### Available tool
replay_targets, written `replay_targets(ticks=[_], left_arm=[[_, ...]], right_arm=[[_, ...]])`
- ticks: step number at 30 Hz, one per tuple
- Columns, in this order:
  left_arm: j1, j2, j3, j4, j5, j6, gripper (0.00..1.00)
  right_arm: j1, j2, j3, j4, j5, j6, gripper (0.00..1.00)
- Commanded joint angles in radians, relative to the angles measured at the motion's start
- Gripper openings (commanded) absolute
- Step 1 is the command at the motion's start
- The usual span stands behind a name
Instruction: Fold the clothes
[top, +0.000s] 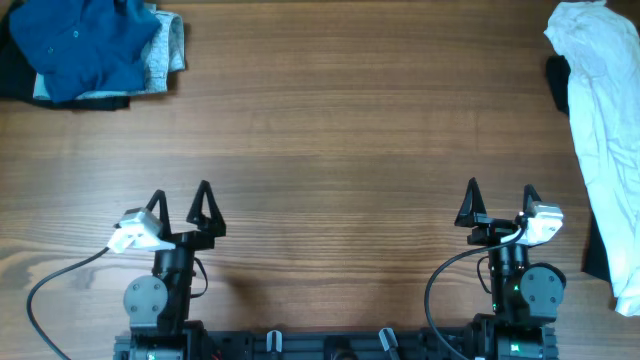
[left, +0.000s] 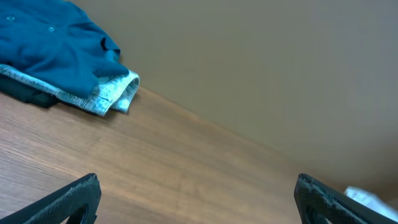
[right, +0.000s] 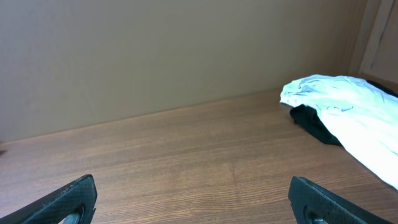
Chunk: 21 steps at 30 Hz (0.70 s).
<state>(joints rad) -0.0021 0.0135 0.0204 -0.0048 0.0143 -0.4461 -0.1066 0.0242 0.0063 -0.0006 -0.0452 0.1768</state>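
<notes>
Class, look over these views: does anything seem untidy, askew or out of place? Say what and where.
Yes. The deep-blue top lies folded in the far left corner, stacked over a pale denim piece, but a white garment sprawls rumpled along the right side.

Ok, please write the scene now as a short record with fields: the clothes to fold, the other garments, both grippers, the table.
task garment: deep-blue soft cloth top, folded, on the stack in the far left corner
beneath it: pale blue denim piece, showing at its right side
other garment: white cloth garment, lying along the right edge
left gripper: open, empty
right gripper: open, empty
surface: brown wooden table
</notes>
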Motion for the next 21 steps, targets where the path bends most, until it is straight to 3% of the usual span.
replay_targets(ticks=[1, 9, 21], left_arm=[[-0.009, -0.011, -0.015, -0.004, 0.023, 0.150, 1.00], [-0.009, -0.011, -0.015, -0.070, 0.050, 0.337, 1.00], [-0.008, -0.004, -0.015, -0.068, 0.048, 0.338, 1.00]], right_arm=[[-0.005, 0.003, -0.001, 0.003, -0.008, -0.018, 1.00], [-0.005, 0.003, -0.001, 0.003, -0.008, -0.018, 1.00], [-0.005, 0.003, -0.001, 0.003, -0.008, -0.018, 1.00]])
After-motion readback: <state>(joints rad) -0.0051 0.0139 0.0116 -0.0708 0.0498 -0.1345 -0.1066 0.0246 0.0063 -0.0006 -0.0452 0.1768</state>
